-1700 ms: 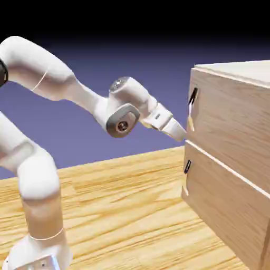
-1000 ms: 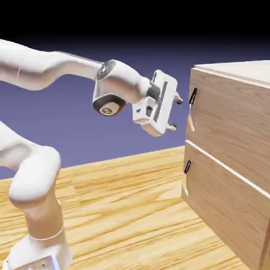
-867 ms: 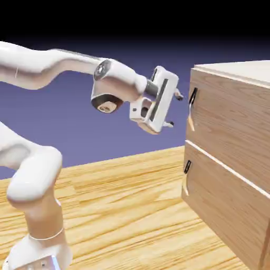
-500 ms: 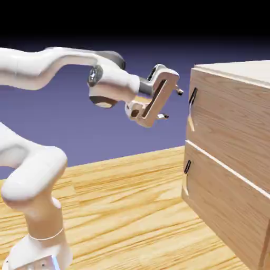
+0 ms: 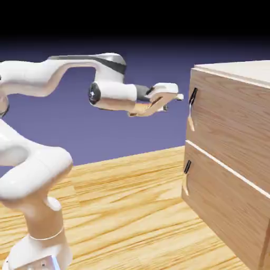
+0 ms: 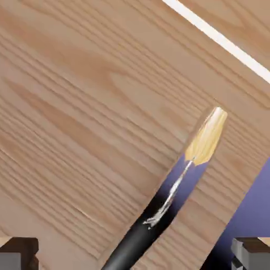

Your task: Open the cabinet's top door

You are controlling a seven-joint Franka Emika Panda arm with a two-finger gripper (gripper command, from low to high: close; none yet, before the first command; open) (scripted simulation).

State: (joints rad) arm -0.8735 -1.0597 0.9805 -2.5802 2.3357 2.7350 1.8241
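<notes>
The light-wood cabinet (image 5: 232,158) stands at the exterior view's right. Its top door (image 5: 232,121) is closed, with a slim dark bar handle (image 5: 193,96) at its near edge. My gripper (image 5: 173,103) is level with that handle, a short way to its left, pointing at it without touching. The jaws are open and hold nothing. The top door's grained wood (image 6: 79,105) fills the hand view. There the dark handle (image 6: 142,234) runs slantwise over its notch (image 6: 207,138), between my two fingertips (image 6: 18,253).
The lower panel (image 5: 227,211) carries a shorter dark handle (image 5: 186,166) under the top door. A pale seam (image 6: 221,39) between the panels crosses the hand view's top right. The wooden table (image 5: 121,200) stretches below the arm.
The hand rolled from upright to nearly flat and stayed about as far from the top door's handle. The jaws stayed open.
</notes>
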